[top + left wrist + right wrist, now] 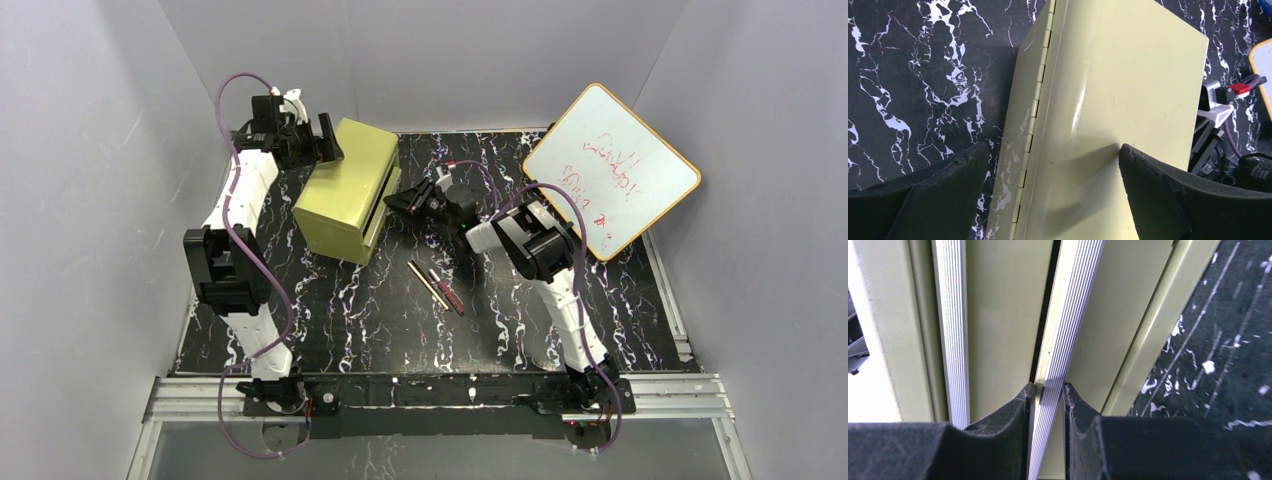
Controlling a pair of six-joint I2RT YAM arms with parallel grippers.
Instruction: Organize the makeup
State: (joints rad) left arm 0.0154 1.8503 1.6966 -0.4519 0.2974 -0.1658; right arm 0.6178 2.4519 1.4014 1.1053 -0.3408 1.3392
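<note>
L gripper [325,140]: far-left corner of table [350,330], at back-left end of olive-green box [345,190]. Pincer spread wide, nothing pinched.
L wrist view: gripper [1053,150] hangs over box [1128,75]. One finger [943,190] shows over marbled table [923,75] side, other finger [1163,195] over the box's flat top face. Hinge line [1035,105] runs between them. Contact w/ box: can't tell.
Box: sits left of centre, long side angled to the table edge, drawer front facing R arm.
R gripper [395,200]: reaches leftward, tip at box's front face.
R wrist view: gripper [1048,387] pads pressed onto a ribbed metal strip [1068,330] on box front [998,315], pinching it from both sides. A 2nd ribbed strip [955,330] runs parallel, just left of it, untouched.
Gold pencil [428,285]: flat on table, mid-area, diagonal, near side of R gripper, apart from box.
Dark red pencil [448,293]: just beside gold one on its right, roughly parallel.
Whiteboard [610,170]: orange-framed, far right, tilted, red scribble on it.
</note>
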